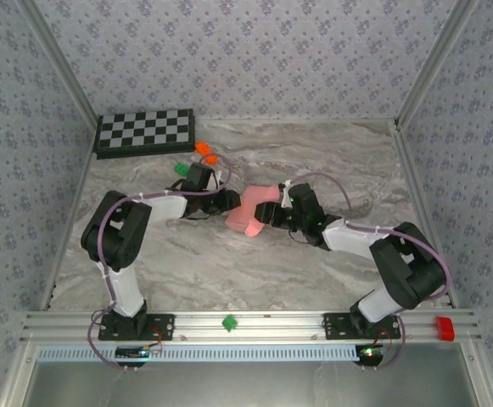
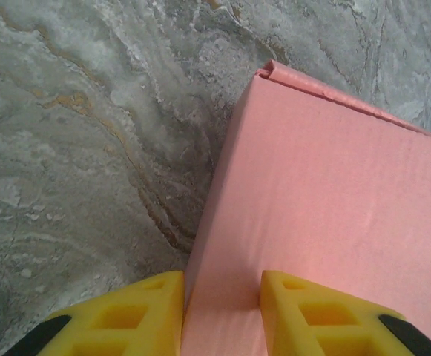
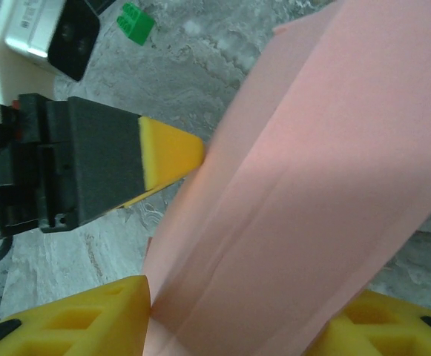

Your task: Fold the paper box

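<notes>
Paper box, pinched between both fingers

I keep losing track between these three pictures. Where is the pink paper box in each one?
Top external: the pink paper box sits mid-table, between both arms' claws.
Left wrist: it covers the right half, a panel between the yellow fingers.
Right wrist: it runs diagonally from top right.
Shared landmark: the grey marbled table.

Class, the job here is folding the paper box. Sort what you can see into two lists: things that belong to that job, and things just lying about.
Belongs to the job:
paper box, pink card
left gripper, gripping its edge
right gripper, gripping it too

Just lying about:
checkerboard
orange brick
green brick
green piece on the front rail
red piece on the rail
</notes>
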{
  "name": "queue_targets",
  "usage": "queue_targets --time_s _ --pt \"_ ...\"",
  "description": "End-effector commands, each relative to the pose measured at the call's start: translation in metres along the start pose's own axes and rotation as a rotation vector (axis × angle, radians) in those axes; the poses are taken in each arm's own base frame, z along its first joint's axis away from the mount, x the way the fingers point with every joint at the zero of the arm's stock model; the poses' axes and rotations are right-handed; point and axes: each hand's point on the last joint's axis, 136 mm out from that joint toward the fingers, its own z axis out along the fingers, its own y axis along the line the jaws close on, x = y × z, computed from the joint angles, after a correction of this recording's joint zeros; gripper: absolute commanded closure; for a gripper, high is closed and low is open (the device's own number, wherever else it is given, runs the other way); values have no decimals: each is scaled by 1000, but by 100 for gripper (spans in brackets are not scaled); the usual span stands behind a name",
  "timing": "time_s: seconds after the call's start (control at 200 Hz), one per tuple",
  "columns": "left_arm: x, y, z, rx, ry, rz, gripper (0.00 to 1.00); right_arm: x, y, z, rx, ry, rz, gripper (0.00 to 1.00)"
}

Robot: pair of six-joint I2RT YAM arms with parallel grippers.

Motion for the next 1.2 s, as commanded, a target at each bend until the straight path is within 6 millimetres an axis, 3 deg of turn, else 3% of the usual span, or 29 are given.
queue_targets --time_s 0.0,0.355,0.585,0.81,0.9,1.194 --pt "18 -5 10 58 66 -28 67 -8 23 -1 -45 -7 -57 47" --pt "18 -7 20 107 78 -60 67 -22 37 3 -55 -4 -87 47" --pt "17 -4 25 111 79 -77 66 -28 38 16 -51 17 -91 47" --pt "11 14 20 60 38 -123 65 -33 36 27 -32 35 -91 47" --pt "4 18 12 43 15 -129 64 -37 39 25 -30 27 -96 47" --pt "-16 5 -6 4 -13 -65 63 -52 39 2 50 -4 -151 48"
